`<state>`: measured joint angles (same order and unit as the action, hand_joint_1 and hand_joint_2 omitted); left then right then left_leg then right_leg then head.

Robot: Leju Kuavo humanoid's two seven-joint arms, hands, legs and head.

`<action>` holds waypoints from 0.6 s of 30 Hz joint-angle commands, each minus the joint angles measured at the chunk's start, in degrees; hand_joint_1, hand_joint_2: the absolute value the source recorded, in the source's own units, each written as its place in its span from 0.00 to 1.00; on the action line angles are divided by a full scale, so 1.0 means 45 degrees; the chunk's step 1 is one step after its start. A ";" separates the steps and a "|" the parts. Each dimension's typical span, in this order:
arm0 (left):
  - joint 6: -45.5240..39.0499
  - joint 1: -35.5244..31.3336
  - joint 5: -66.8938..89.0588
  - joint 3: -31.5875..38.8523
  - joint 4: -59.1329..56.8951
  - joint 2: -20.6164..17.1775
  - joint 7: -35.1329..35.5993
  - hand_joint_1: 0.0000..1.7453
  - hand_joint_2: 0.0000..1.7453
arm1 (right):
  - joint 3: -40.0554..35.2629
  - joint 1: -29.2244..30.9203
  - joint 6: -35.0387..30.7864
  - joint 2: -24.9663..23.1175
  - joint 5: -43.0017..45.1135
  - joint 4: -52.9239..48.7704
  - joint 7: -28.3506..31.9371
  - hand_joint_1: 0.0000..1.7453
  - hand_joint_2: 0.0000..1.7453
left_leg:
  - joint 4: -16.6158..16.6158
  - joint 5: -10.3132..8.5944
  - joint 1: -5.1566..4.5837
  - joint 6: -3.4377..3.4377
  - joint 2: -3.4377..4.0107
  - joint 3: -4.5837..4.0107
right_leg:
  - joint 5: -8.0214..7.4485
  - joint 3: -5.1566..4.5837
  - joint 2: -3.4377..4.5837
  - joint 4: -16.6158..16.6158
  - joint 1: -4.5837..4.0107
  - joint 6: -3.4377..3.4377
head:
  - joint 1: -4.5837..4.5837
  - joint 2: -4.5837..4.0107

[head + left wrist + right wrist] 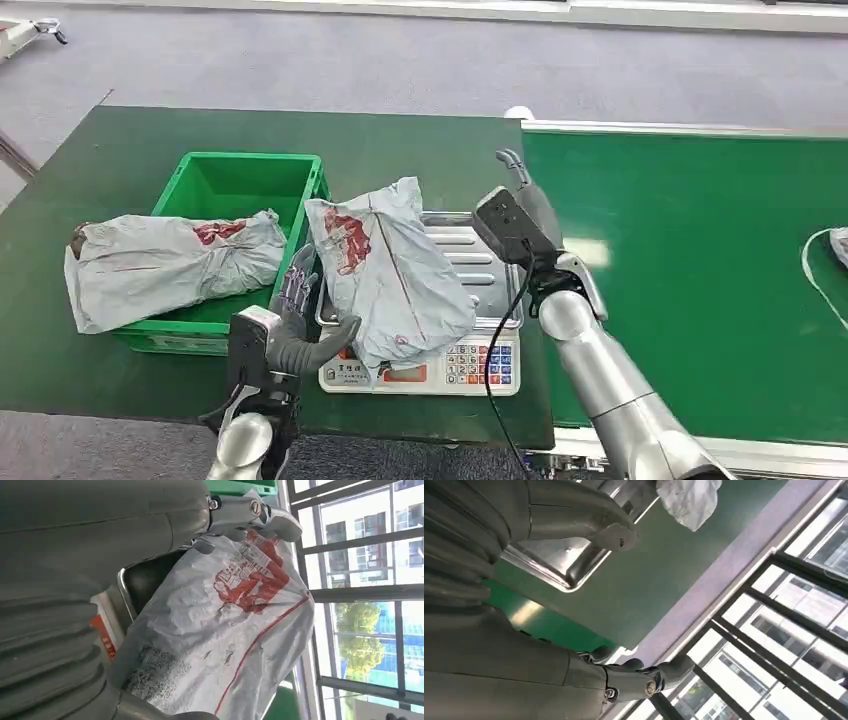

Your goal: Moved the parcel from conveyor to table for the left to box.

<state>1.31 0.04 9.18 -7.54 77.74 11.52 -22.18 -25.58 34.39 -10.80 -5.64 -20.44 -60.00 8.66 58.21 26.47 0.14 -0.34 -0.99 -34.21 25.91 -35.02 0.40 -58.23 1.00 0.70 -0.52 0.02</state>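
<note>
1. On the weighing scale (470, 262), near the middle of the dark green counter (120, 160), a grey parcel (385, 265) with red print is lying, its lower end over the scale's keypad.
2. Just left of the scale, the left hand (300, 325) is open beside the parcel, not yet gripping it.
3. At the scale's right edge, the right hand (520, 215) is hovering with fingers apart, holding nothing and clear of the parcel.
4. Left of the scale, a green box (235, 185) is waiting, with another grey parcel (165, 265) already draped across its front rim.
5. Judging from this, boxing is under way: the left hand should be lifting the soft bag clear of the scale, carrying it over the box's open back half, and releasing only once it is inside the rim.
</note>
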 commanded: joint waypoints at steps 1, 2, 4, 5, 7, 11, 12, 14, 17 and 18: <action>0.0045 -0.0137 0.0056 0.0304 -0.0301 -0.0197 0.0077 0.00 1.00 | 0.0675 0.0001 0.0102 0.0348 -0.0021 0.0020 -0.0038 0.00 1.00 | -0.0011 -0.0001 0.0013 -0.0004 0.0001 0.0024 | -0.0001 0.0034 -0.0019 0.0021 -0.0017 -0.0009 | 0.0000 0.0000; 0.0044 -0.0193 0.0600 0.0037 -0.0360 -0.0424 0.0245 0.00 1.00 | 0.1039 -0.0141 0.0196 0.0219 0.0393 -0.0050 -0.0075 0.00 1.00 | -0.0012 -0.0004 0.0004 -0.0005 0.0005 0.0021 | -0.0001 0.0026 -0.0011 0.0015 -0.0007 -0.0007 | -0.0005 0.0000; -0.0066 -0.0513 0.2008 -0.0422 -0.0660 -0.0811 0.0518 0.00 1.00 | 0.2132 -0.1153 0.0932 0.0467 0.2312 -0.0653 0.0817 0.00 1.00 | -0.0022 -0.0007 0.0008 -0.0007 -0.0010 0.0033 | 0.0004 0.0045 -0.0031 0.0024 -0.0011 -0.0009 | 0.0000 0.0000; 0.0183 -0.0731 0.2676 -0.0759 -0.0850 -0.1087 0.0628 0.00 1.00 | 0.2620 -0.1825 0.1268 0.0560 0.3161 -0.1108 0.1357 0.00 1.00 | -0.0024 -0.0012 0.0012 -0.0007 -0.0042 0.0031 | 0.0006 0.0055 -0.0057 0.0030 -0.0015 -0.0008 | 0.0000 0.0000; 0.0362 -0.1167 0.4210 -0.1282 -0.1263 -0.1437 0.1044 0.00 1.00 | 0.2981 -0.3037 0.1627 0.0885 0.3432 -0.1633 0.1677 0.00 1.00 | -0.0035 -0.0017 0.0022 -0.0008 -0.0093 0.0056 | 0.0014 0.0093 -0.0106 0.0050 -0.0025 -0.0010 | 0.0000 0.0000; 0.1261 -0.1753 0.5455 -0.1888 -0.1664 -0.1856 0.1306 0.00 1.00 | 0.3351 -0.3630 0.1598 0.0737 0.3350 -0.1781 0.1851 0.00 1.00 | -0.0021 -0.0010 0.0005 -0.0003 -0.0080 0.0041 | 0.0016 0.0072 -0.0084 0.0029 -0.0007 -0.0008 | 0.0000 0.0000; 0.1566 -0.2162 0.6386 -0.2249 -0.1972 -0.2152 0.1630 0.00 1.00 | 0.3506 -0.3664 0.1622 0.0674 0.3324 -0.1793 0.1826 0.00 1.00 | -0.0029 -0.0010 0.0006 -0.0004 -0.0073 0.0049 | 0.0014 0.0081 -0.0084 0.0037 -0.0009 -0.0012 | 0.0000 0.0000; 0.1805 -0.2958 0.7290 -0.2573 -0.2717 -0.2302 0.1353 0.00 1.00 | 0.3720 -0.3873 0.1729 0.0620 0.3316 -0.2087 0.1789 0.00 1.00 | -0.0012 0.0000 0.0000 -0.0011 -0.0046 0.0019 | 0.0008 0.0033 -0.0052 0.0012 -0.0001 -0.0011 | 0.0000 0.0000; 0.2649 -0.4646 0.7794 -0.3676 -0.4097 -0.2926 0.0177 0.00 1.00 | 0.3783 -0.4099 0.2347 0.0662 0.3632 -0.2540 0.1745 0.00 1.00 | -0.0009 -0.0011 0.0002 -0.0013 -0.0073 0.0009 | 0.0008 0.0024 -0.0084 0.0010 -0.0003 -0.0014 | 0.0000 0.0000; 0.2307 -0.5531 0.8317 -0.4134 -0.5026 -0.2936 0.0445 0.00 1.00 | 0.3852 -0.4202 0.2520 0.0628 0.3830 -0.2704 0.1757 0.00 1.00 | -0.0016 -0.0023 0.0013 -0.0019 -0.0100 0.0019 | 0.0005 0.0049 -0.0120 0.0023 -0.0016 -0.0023 | 0.0000 0.0000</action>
<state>9.22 -7.12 40.97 -13.09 73.31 5.26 -17.39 -12.53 18.44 -2.89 -4.07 -5.42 -68.26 16.94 58.22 26.51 0.14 -0.38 -1.02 -34.16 25.92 -35.00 0.39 -58.22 1.01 0.69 -0.52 0.02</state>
